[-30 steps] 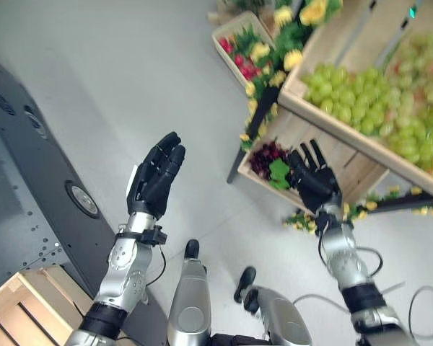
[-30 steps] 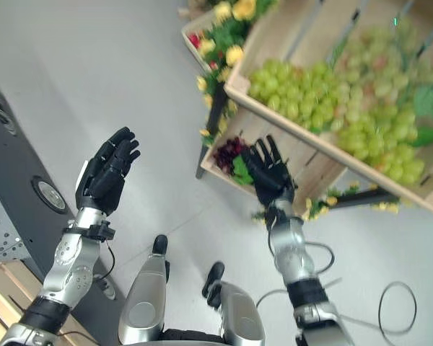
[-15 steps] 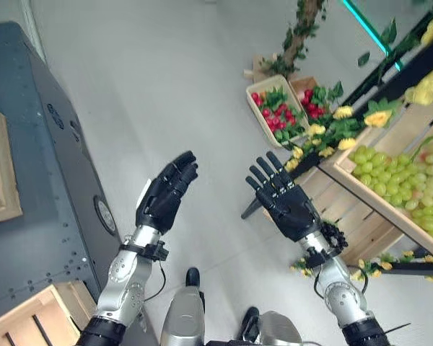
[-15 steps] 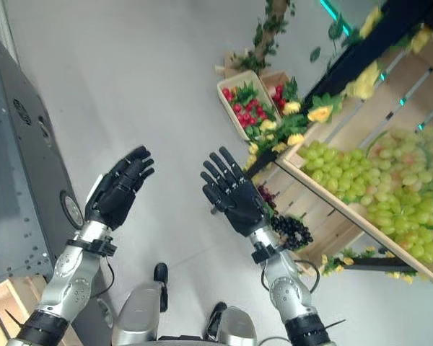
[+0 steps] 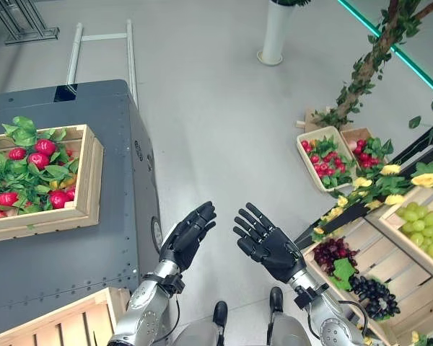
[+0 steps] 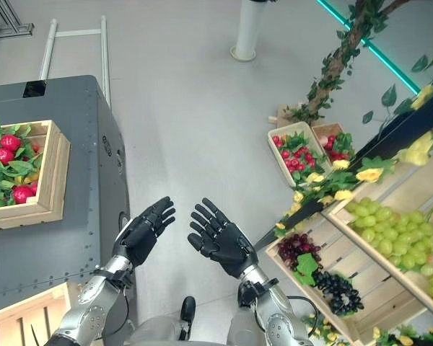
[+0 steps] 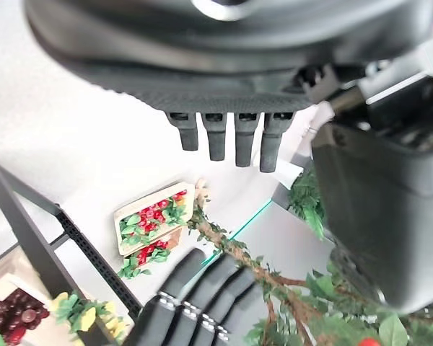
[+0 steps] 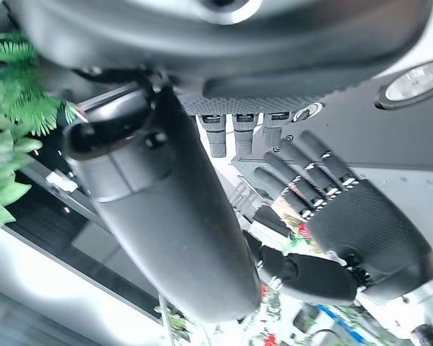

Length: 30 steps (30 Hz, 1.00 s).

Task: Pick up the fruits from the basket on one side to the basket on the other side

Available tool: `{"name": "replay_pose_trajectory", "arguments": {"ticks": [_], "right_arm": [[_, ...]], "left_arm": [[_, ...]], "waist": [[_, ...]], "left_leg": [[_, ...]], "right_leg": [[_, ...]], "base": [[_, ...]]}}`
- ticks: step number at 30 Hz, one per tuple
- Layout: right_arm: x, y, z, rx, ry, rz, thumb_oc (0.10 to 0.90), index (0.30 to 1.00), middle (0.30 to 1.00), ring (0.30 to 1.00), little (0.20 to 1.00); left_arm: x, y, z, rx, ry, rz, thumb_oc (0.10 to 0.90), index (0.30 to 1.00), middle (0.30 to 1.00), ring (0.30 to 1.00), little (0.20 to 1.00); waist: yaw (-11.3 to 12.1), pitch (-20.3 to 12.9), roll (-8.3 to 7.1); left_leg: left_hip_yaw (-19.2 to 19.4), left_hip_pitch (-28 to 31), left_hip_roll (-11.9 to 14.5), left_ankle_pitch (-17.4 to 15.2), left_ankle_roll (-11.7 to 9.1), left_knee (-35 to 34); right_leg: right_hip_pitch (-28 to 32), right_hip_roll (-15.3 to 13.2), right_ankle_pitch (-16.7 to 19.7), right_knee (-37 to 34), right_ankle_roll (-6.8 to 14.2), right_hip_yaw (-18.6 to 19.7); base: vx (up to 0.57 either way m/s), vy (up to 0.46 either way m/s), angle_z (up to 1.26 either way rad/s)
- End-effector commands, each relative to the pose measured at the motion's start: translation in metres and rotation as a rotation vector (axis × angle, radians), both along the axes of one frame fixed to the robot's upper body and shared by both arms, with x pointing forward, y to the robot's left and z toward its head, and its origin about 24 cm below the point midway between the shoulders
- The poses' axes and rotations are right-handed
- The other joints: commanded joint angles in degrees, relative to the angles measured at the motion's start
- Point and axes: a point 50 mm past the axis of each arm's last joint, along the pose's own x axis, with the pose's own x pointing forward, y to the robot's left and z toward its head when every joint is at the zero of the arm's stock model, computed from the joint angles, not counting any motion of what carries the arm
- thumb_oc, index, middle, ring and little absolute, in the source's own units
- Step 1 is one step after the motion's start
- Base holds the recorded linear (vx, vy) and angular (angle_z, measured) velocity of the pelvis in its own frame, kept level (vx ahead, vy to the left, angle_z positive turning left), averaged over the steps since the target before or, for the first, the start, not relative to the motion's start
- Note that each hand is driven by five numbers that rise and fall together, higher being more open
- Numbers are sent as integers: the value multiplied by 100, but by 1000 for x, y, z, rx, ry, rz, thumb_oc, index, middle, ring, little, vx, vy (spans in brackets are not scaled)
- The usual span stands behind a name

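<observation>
My left hand (image 5: 187,238) and right hand (image 5: 268,246) are raised side by side over the grey floor, palms facing each other, both open and holding nothing. A wooden crate (image 5: 89,180) with red fruits (image 5: 40,160) among green leaves sits on a dark grey cabinet (image 5: 123,238) at the left. On the right a wooden stand holds green grapes (image 5: 426,232), purple grapes (image 5: 332,252) and black grapes (image 5: 373,293). The left wrist view has straight fingers (image 7: 227,137). In the right wrist view the thumb (image 8: 166,216) stands out straight.
An empty wooden crate (image 5: 58,328) stands at the lower left on the cabinet. Two small baskets of red fruit (image 5: 325,162) lie on the floor by a leafy tree trunk (image 5: 361,79). A white post (image 5: 274,32) stands farther back.
The camera has swung left from the stand to the cabinet. My right hand has left the purple grapes crate and now hangs open beside the left hand.
</observation>
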Motion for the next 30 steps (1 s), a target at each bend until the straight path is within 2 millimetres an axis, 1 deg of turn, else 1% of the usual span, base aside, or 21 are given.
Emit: {"name": "replay_pose_trajectory", "arguments": {"ticks": [1, 2, 3, 4, 5, 7, 8, 9, 11, 12, 13, 16, 17, 20, 22, 23, 24, 26, 27, 28, 30], "right_arm": [[16, -6, 36, -22, -226, 50, 800, 900, 900, 900, 900], [15, -9, 38, -44, -223, 46, 800, 900, 900, 900, 900], [13, -12, 38, -46, -216, 49, 800, 900, 900, 900, 900], [13, -12, 38, -47, -214, 51, 800, 900, 900, 900, 900], [15, -14, 35, -66, -187, 12, 800, 900, 900, 900, 900], [18, -13, 33, -69, -177, 0, 800, 900, 900, 900, 900], [19, -13, 31, -92, -171, -11, 800, 900, 900, 900, 900], [19, -14, 28, -82, -150, -28, 800, 900, 900, 900, 900], [18, -16, 25, -80, -131, -40, 800, 900, 900, 900, 900], [15, -21, 19, -99, -109, -61, 800, 900, 900, 900, 900], [14, -23, 16, -115, -100, -70, 800, 900, 900, 900, 900], [10, -31, 7, -285, -111, -86, 800, 900, 900, 900, 900], [10, -32, 4, -305, -102, -74, 800, 900, 900, 900, 900], [8, -40, -10, -432, -48, -32, 800, 900, 900, 900, 900], [1, -45, -26, -508, 46, 20, 800, 900, 900, 900, 900], [-5, -51, -42, -559, 125, 37, 800, 900, 900, 900, 900], [-6, -52, -43, -563, 134, 38, 800, 900, 900, 900, 900], [-15, -59, -63, -657, 226, 44, 800, 900, 900, 900, 900], [-17, -59, -69, -676, 250, 46, 800, 900, 900, 900, 900], [-23, -62, -80, -743, 301, 34, 800, 900, 900, 900, 900], [-28, -64, -93, -828, 363, 49, 800, 900, 900, 900, 900]], "left_arm": [[18, -13, 46, -93, -249, -82, 800, 900, 900, 900, 900], [16, -17, 47, -118, -254, -80, 800, 900, 900, 900, 900], [17, -23, 50, -154, -258, -73, 800, 900, 900, 900, 900], [17, -24, 50, -156, -258, -70, 800, 900, 900, 900, 900], [21, -29, 47, -177, -248, -68, 800, 900, 900, 900, 900], [22, -34, 47, -177, -243, -80, 800, 900, 900, 900, 900], [23, -39, 44, -163, -230, -92, 800, 900, 900, 900, 900], [23, -40, 42, -157, -219, -92, 800, 900, 900, 900, 900], [23, -40, 40, -157, -214, -94, 800, 900, 900, 900, 900], [20, -39, 36, -140, -208, -91, 800, 900, 900, 900, 900], [18, -38, 34, -131, -200, -88, 800, 900, 900, 900, 900], [17, -35, 27, -48, -188, -97, 800, 900, 900, 900, 900], [18, -33, 25, -19, -183, -105, 800, 900, 900, 900, 900], [16, -28, 11, 131, -132, -184, 800, 900, 900, 900, 900], [10, -16, -9, 254, -37, -247, 800, 900, 900, 900, 900], [5, -9, -24, 300, 41, -282, 800, 900, 900, 900, 900], [5, -8, -25, 303, 42, -283, 800, 900, 900, 900, 900], [-5, -1, -44, 360, 156, -293, 800, 900, 900, 900, 900], [-7, 1, -49, 370, 183, -295, 800, 900, 900, 900, 900], [-11, 5, -58, 412, 231, -285, 800, 900, 900, 900, 900], [-16, 9, -69, 463, 287, -277, 800, 900, 900, 900, 900]], "waist": [[13, -197, 94], [-3, -249, 65], [-29, -293, 12], [-32, -295, 8], [-24, -326, -53], [4, -348, -51], [13, -408, -28], [7, -460, -16], [-1, -512, 3], [-11, -619, 39], [-18, -666, 67], [-65, -816, 182], [-79, -845, 207], [-98, -929, 292], [-101, -1004, 344], [-104, -1061, 365], [-102, -1062, 365], [-99, -1093, 385], [-96, -1096, 387], [-87, -1101, 395], [-79, -1104, 417]], "left_leg": [[-33, -252, 649, -337, -411, 259], [-11, -336, 842, -200, -529, 288], [202, -388, 1101, -88, -652, 288], [220, -392, 1120, -83, -660, 289], [472, -531, 1308, 69, -765, 326], [574, -591, 1338, 171, -803, 280], [718, -629, 1377, 253, -848, 199], [750, -629, 1381, 288, -869, 144], [765, -636, 1376, 321, -902, 94], [793, -604, 1333, 311, -936, 45], [825, -583, 1314, 321, -956, -6], [960, -435, 1295, 377, -1015, -290], [987, -401, 1286, 379, -1022, -343], [969, -294, 1206, 329, -1028, -438], [979, -152, 1133, 303, -1000, -579], [1020, -63, 1058, 240, -951, -613], [1024, -57, 1052, 233, -945, -613], [1095, 36, 960, 140, -849, -619], [1114, 51, 941, 119, -827, -612], [1143, 80, 910, 79, -792, -606], [1183, 131, 895, 41, -753, -634]], "right_leg": [[-136, 430, 119, 666, -217, -8], [-54, 513, -48, 699, -364, -125], [53, 600, -157, 593, -534, -271], [63, 609, -168, 585, -547, -280], [245, 672, -221, 425, -666, -571], [356, 705, -285, 360, -725, -766], [443, 742, -368, 287, -787, -947], [486, 743, -383, 222, -808, -1042], [529, 732, -391, 164, -818, -1123], [588, 703, -372, 33, -824, -1194], [610, 688, -353, -29, -816, -1236], [652, 639, -344, -114, -780, -1373], [651, 623, -348, -109, -769, -1388], [651, 526, -362, -30, -680, -1392], [692, 412, -300, -41, -541, -1372], [704, 317, -243, -45, -439, -1357], [705, 310, -239, -44, -432, -1354], [702, 203, -146, -53, -314, -1279], [696, 173, -119, -59, -289, -1266], [685, 116, -64, -85, -244, -1250], [714, 83, -3, -175, -211, -1229]], "base": [[100, -464, 49], [81, -518, 59], [71, -446, 58], [96, -497, 63], [79, -346, 64], [70, -292, 65], [45, -179, 48], [47, -157, 49], [30, -18, 38], [32, 54, 35], [40, 107, 36], [12, 147, 27], [7, 227, 33], [33, 282, 22], [69, 309, 7], [55, 231, 2], [57, 203, -4], [24, 137, -3], [-20, 114, 2], [-30, 77, 1], [-50, 58, -2]]}}
